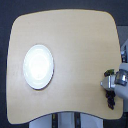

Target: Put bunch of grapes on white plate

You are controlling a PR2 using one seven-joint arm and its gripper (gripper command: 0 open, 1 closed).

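Grapes (110,98): dark bunch at the desk's (70,50) edge on the exterior view's right, near the lower corner. Likely light, soft, easily bruised; best taken by the stem end.
Gripper (108,83): touching the bunch's top; jaw state indiscernible.
Plate (38,66): well apart, bare.

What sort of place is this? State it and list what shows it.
Probably a robot test bench: a bare light wooden tabletop holding only a white plate and a bunch of grapes, with a pincer reaching in.

A light wooden table (70,50) carries a white plate (38,66).
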